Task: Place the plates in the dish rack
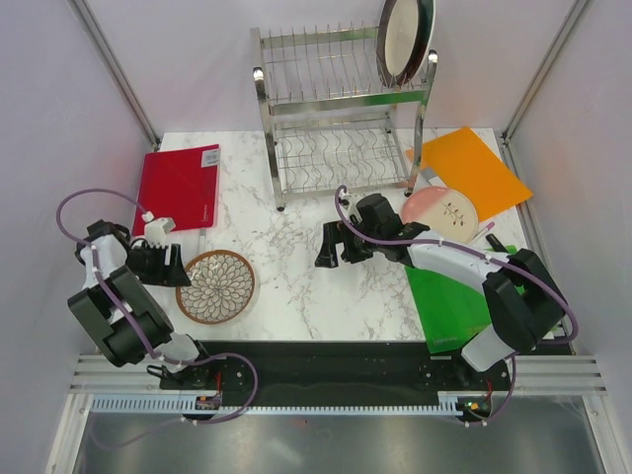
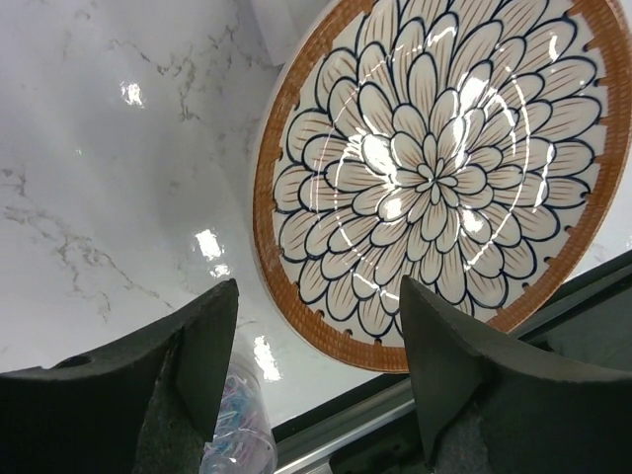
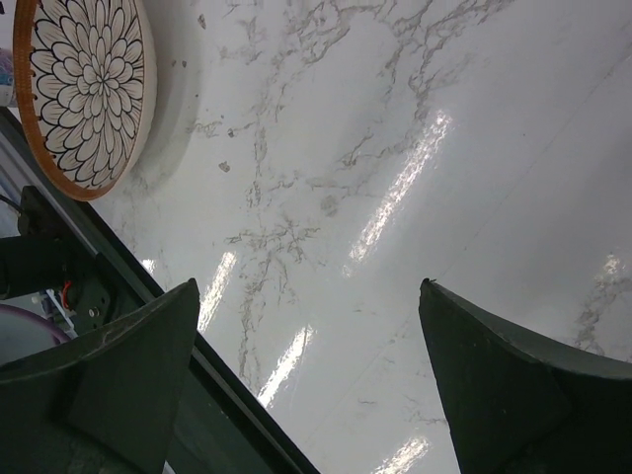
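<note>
The brown plate with white petal pattern (image 1: 215,286) lies flat on the marble table at the front left; it also shows in the left wrist view (image 2: 434,178) and the right wrist view (image 3: 84,89). My left gripper (image 1: 173,265) is open and empty just left of it. The pink-and-cream plate (image 1: 441,211) lies at the right. A cream plate (image 1: 405,39) with a dark rim stands upright in the upper shelf of the dish rack (image 1: 341,118), at its right end. My right gripper (image 1: 331,247) is open and empty over bare table at the middle. The red plate is out of view.
A red board (image 1: 178,188) lies at the back left, an orange board (image 1: 472,170) at the back right, a green board (image 1: 449,301) under the right arm. A black rail (image 1: 326,365) runs along the near edge.
</note>
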`<state>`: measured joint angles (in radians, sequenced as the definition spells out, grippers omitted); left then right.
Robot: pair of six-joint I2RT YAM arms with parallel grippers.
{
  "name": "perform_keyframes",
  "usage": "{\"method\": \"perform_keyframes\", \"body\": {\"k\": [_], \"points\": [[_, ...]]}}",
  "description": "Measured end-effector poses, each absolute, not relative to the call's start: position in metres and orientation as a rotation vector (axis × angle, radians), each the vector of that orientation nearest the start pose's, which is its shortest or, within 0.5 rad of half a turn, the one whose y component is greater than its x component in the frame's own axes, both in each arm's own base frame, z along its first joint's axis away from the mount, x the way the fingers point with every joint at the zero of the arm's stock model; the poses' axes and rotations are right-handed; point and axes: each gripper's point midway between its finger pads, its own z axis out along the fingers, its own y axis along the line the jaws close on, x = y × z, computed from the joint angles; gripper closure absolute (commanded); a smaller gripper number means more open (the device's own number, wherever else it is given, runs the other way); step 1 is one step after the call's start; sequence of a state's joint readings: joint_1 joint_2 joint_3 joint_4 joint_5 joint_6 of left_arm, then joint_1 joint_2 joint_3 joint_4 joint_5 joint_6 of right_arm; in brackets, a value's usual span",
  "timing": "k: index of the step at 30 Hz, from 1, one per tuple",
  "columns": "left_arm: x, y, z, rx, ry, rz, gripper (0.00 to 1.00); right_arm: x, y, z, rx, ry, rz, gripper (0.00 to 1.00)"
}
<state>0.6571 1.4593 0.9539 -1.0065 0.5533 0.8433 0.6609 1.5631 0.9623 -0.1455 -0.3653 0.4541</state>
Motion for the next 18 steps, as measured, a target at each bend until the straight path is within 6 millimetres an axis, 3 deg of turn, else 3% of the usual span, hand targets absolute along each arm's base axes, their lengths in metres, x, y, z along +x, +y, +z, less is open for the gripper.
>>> {"method": "perform_keyframes", "body": {"k": [8,13,18], "points": [[0.209,0.086,0.032,0.247,2.742,-0.558,0.29,0.268,0.310,0.104,-0.444,2.409,0.962,0.02],[0.210,0.072,0.024,0.276,2.740,-0.672,0.51,0.263,0.308,0.096,-0.431,2.427,0.975,0.02],[0.224,0.044,0.035,0.423,2.685,-0.782,0.61,0.245,0.309,0.084,-0.434,2.456,1.058,0.04]]}}
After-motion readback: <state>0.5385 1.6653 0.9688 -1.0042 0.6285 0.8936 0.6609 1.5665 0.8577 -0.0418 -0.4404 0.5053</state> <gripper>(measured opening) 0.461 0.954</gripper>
